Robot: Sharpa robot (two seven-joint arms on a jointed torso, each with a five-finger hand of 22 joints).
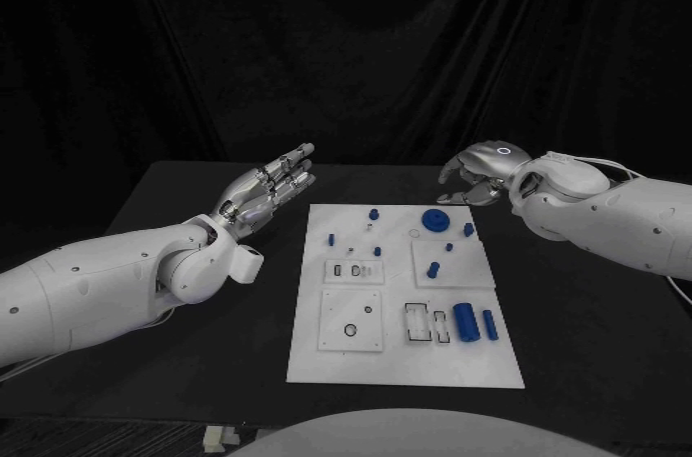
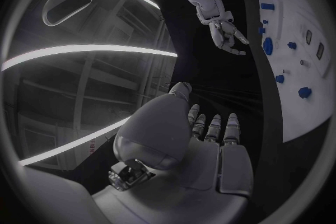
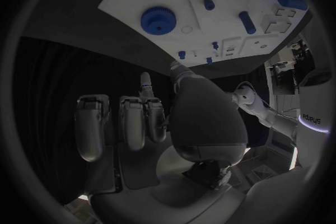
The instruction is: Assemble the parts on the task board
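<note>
Both hands empty, flanking task board [image 1: 397, 367].

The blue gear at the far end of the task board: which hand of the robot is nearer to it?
Right. The right hand hovers just beyond the blue gear, off the task board's far corner; the left hand is farther away, past its opposite edge.

Partly legible lettering on the white robot body [image 3: 316, 117] in the right wrist view, nothing else readable
</note>
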